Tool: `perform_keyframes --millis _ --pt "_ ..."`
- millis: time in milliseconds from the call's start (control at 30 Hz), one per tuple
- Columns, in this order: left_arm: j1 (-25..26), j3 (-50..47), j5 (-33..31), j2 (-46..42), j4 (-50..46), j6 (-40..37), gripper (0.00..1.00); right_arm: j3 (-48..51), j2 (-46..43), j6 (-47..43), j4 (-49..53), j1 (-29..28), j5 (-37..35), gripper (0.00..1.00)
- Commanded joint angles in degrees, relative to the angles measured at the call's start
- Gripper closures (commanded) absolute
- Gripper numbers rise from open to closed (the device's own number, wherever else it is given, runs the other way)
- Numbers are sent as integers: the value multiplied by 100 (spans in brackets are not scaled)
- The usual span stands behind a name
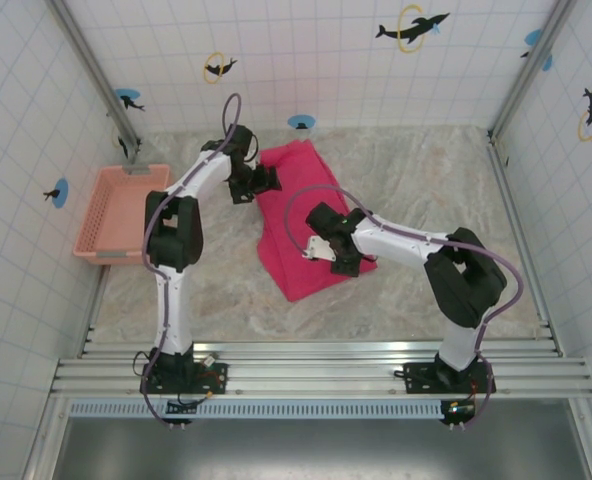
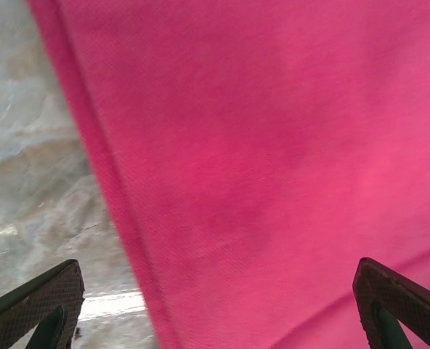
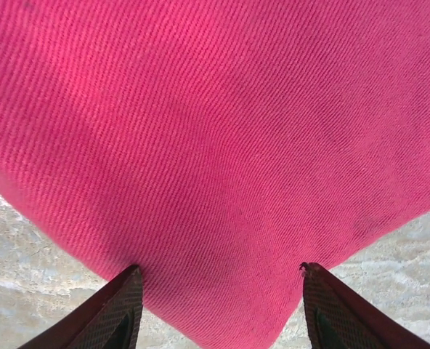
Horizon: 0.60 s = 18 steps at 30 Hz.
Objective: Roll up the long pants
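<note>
Salmon-pink basket (image 1: 116, 215) sits well left of the pants (image 1: 296, 215), which lie folded flat on the table (image 1: 426, 180). Left claw (image 2: 215, 320) gapes wide over the pants' far left edge, one finger above bare table and the other above cloth. Right claw (image 3: 218, 305) stands partly spread at the pants' near right edge, the cloth flat between its fingers and nothing pinched.
</note>
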State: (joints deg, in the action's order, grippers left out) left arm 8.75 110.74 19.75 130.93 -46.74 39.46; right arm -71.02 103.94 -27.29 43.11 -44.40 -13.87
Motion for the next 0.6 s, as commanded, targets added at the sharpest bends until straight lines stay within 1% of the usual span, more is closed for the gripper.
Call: perform_keyframes --millis 0,167,300,400,467,567 --pt "-67 319 -240 200 -465 -236 3 42 163 -21 -90 3 186 41" --pt "-40 669 -151 733 -506 -123 3 274 213 244 -7 -33 561 43" --pt "-17 1286 -22 1193 -613 -21 3 366 286 545 76 -311 869 45" --pt "77 1765 59 1502 -662 107 3 286 420 837 169 -466 1390 48" --pt "154 2009 33 1655 -676 203 2 239 453 946 163 -685 1593 49" --pt "241 2356 183 1950 -685 404 3 27 594 1099 245 -974 1884 50"
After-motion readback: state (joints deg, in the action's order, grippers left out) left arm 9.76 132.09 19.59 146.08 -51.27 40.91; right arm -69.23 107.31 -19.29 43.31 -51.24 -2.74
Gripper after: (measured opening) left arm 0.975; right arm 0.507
